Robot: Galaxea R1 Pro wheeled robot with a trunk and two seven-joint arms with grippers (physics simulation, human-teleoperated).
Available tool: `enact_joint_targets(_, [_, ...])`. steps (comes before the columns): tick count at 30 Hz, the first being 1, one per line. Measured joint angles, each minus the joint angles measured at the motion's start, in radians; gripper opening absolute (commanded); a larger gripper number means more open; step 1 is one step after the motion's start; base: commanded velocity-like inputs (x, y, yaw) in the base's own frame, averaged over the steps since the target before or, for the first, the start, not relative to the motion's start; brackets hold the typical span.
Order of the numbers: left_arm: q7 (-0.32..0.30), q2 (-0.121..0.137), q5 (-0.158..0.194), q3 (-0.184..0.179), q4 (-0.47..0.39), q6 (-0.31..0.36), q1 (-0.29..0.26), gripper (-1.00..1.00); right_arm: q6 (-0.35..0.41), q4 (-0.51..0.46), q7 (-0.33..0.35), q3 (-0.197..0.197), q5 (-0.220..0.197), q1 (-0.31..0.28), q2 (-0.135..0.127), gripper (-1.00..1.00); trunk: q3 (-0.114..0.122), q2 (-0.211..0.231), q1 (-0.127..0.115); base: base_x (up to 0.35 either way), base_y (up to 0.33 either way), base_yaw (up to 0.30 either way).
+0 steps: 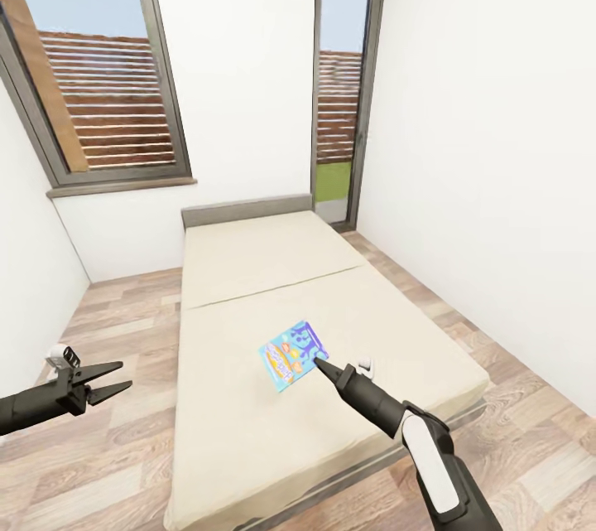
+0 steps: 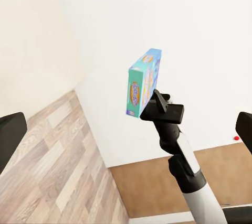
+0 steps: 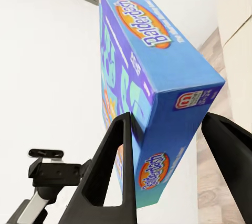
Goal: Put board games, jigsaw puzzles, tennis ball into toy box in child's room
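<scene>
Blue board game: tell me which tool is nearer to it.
Right. The right tool has the blue board game between its fingers, held up over the bed. The left tool hangs open over the floor beside the bed, well apart from the box.

The blue board game [image 3: 152, 72] looks like smooth printed cardboard with a slight sheen, held between the matt black plastic fingers [image 3: 113, 177] of the right tool [image 1: 321, 363]. The bed [image 1: 273, 332] has a plain matt beige mattress that looks like cloth. The floor [image 1: 116, 448] shows grained wood planks, and the walls [image 1: 497, 142] are flat matt white.
</scene>
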Motion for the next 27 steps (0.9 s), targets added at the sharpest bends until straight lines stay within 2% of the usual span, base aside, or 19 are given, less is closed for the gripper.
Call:
enact_joint_targets(2, [0.000, 0.000, 0.000, 0.000, 0.000, 0.000, 0.000, 1.00, 0.003, 0.000, -0.017, -0.001, 0.003, -0.002, -0.003, -1.00, 0.006, 0.014, -0.008, 0.000, 0.000, 0.000])
enact_joint_targets(5, [0.000, 0.000, 0.000, 0.000, -0.001, 0.000, -0.001, 1.00, 0.005, -0.001, -0.063, -0.001, 0.001, -0.002, -0.027, -1.00, 0.016, 0.035, -0.019, 0.000, 0.000, 0.000])
enact_joint_targets(8, [0.001, -0.001, -0.001, 0.000, -0.001, 0.000, 0.000, 1.00, 0.005, 0.000, -0.075, 0.000, -0.009, -0.001, -0.042, -1.00, 0.025, 0.056, -0.031, 0.000, 0.000, 0.000])
enact_joint_targets(27, [0.004, -0.001, -0.002, -0.002, -0.001, 0.001, -0.001, 1.00, 0.000, 0.000, -0.073, 0.001, -0.008, 0.000, -0.046, -1.00, 0.085, 0.189, -0.104, 0.000, 0.000, -0.018])
